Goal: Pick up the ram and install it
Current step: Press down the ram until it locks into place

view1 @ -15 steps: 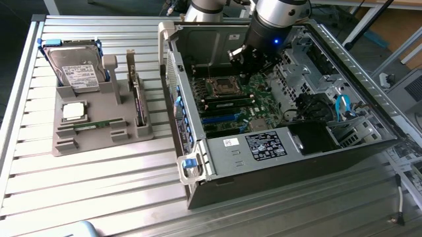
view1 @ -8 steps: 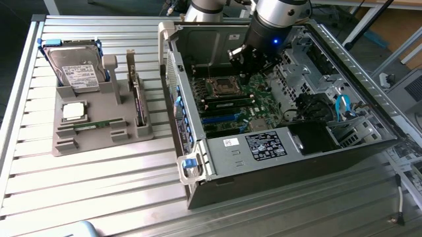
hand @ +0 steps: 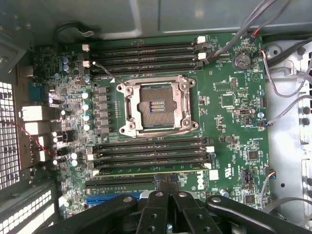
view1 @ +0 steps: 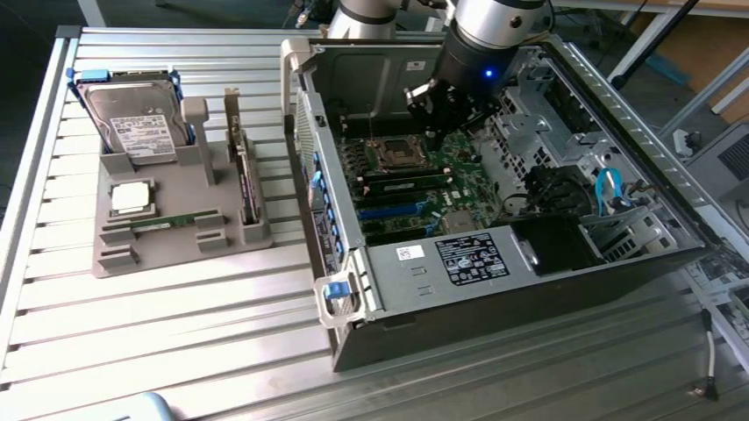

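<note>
The hand (hand: 168, 187) is hanging inside the open computer case (view1: 387, 272), low over the motherboard (hand: 229, 122), with its two dark fingers (hand: 158, 200) pressed together and closed. They are meeting right over a ram stick (hand: 146, 170) that is lying seated in the slot nearest them, a long thin green strip with a pale edge, running between white latch clips. Whether the fingers are gripping its top edge or only pressing on it is hard to judge, but the position suggests pushing it home into the slot. Beside that slot, more dark empty memory slots are lying in parallel, and the square metal processor socket (hand: 158, 107) is sitting open in the middle of the board. In the exterior view the arm (view1: 492, 44) is reaching down into the case from above, its black wrist glowing with a blue light. On the exterior view's left, a grey moulded parts holder (view1: 164, 246) is resting on the ribbed metal worktop (view1: 175, 333), keeping spare parts upright or cradled for easy picking: a second ram stick (view1: 170, 222) lying in its groove, a square silver processor (view1: 131, 198), and a hard drive (view1: 135, 123) leaning in its bracket.
</note>
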`<state>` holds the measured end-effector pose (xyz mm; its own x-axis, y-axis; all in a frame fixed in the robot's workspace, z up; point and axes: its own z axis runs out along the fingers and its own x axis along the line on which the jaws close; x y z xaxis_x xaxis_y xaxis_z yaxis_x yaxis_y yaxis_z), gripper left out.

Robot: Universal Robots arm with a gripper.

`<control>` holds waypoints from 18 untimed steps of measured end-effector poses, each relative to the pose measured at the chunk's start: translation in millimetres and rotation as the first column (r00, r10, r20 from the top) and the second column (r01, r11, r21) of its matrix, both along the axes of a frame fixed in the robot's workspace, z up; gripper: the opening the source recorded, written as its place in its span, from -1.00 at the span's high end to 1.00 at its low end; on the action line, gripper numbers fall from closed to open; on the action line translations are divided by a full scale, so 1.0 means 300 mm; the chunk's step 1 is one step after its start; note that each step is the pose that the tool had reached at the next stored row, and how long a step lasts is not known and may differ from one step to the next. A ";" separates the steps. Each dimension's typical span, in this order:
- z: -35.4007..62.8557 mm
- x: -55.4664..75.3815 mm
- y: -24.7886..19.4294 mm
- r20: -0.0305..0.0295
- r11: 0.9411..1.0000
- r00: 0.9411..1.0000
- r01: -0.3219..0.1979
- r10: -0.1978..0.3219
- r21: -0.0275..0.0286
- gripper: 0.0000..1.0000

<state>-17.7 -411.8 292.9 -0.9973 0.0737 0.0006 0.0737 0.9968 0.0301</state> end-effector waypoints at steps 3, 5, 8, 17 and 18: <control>0.000 0.000 0.000 0.000 1.000 1.000 0.000 0.000 0.000 0.80; 0.000 0.000 0.000 0.000 1.000 1.000 0.000 0.000 0.000 0.80; 0.000 0.000 0.000 0.000 1.000 1.000 -0.001 0.001 0.000 0.80; 0.000 0.000 0.000 0.000 1.000 1.000 -0.032 0.032 0.000 0.80; 0.000 0.000 0.000 0.000 1.000 1.000 -0.032 0.032 0.000 0.80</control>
